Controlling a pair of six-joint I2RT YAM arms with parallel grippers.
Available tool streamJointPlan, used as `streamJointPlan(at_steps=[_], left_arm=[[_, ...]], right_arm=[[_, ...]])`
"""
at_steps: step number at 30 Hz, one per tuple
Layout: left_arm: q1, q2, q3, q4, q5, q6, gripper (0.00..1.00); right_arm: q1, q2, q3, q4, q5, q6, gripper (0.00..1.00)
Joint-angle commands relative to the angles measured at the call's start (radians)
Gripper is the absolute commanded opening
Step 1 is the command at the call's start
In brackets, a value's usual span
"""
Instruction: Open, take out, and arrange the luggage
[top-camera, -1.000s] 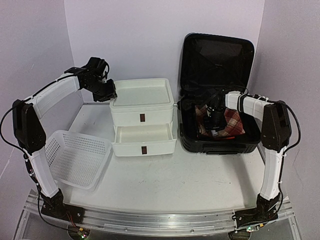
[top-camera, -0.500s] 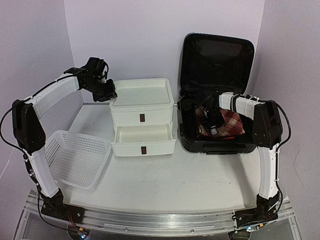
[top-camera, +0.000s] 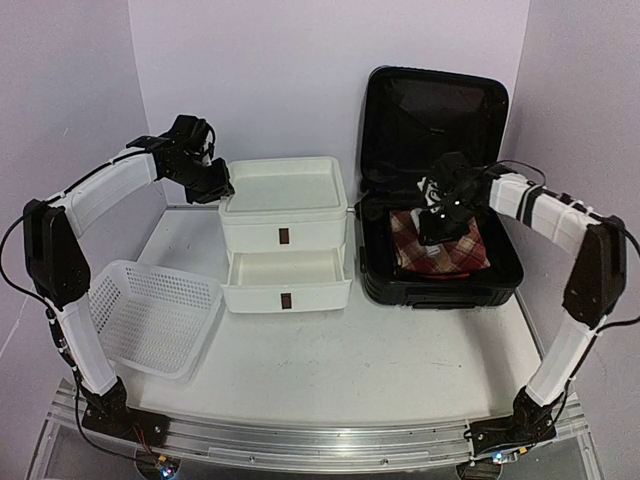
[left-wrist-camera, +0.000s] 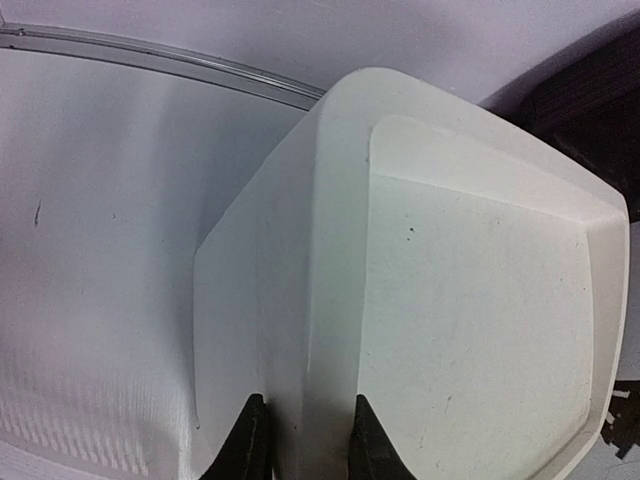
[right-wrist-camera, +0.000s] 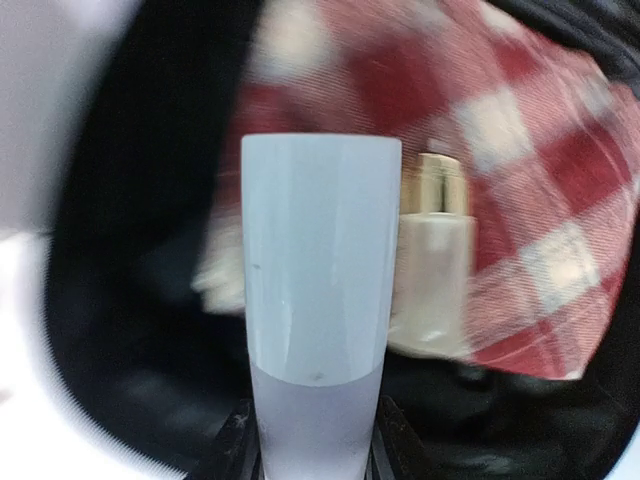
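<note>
- The perforated basket (top-camera: 150, 315) lies at the near left of the table (top-camera: 330, 370), its open side up. I think it waits there to receive things.
- Behind it stands the drawer box (top-camera: 285, 215), with its lower drawer (top-camera: 288, 268) pulled out, probably for the same reason.
- The luggage (top-camera: 440, 292) lies open on the table, just right of the box.
- Above the plaid cloth (top-camera: 445, 250) inside it, the right tool (top-camera: 438, 218) grasps a pale tube (right-wrist-camera: 320, 260) by its lower end. A small gold-capped bottle (right-wrist-camera: 432, 260) lies on the cloth, not yet taken.
- The left tool (left-wrist-camera: 305, 450) is clenched on the left side of the box, one finger on each side of the rim. I judge that it steadies the box.
- Farthest, the lid (top-camera: 435, 110) stands upright near the back wall, so the inside is free to reach.
</note>
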Motion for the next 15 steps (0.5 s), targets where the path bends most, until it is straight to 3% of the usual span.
streamJointPlan(at_steps=[1, 3, 7, 15], left_arm=[[-0.005, 0.044, -0.055, -0.025, 0.222, -0.105, 0.00], [-0.004, 0.046, -0.057, -0.023, 0.225, -0.107, 0.00], [-0.004, 0.049, -0.062, -0.019, 0.233, -0.110, 0.00], [-0.003, 0.049, -0.066, -0.013, 0.236, -0.110, 0.00]], right_arm=[[0.022, -0.181, -0.100, 0.136, -0.507, -0.187, 0.00], [0.089, -0.210, -0.107, 0.136, -0.586, -0.296, 0.00], [0.295, -0.204, -0.050, 0.128, -0.413, -0.462, 0.00], [0.463, 0.069, 0.322, -0.059, -0.222, -0.639, 0.00]])
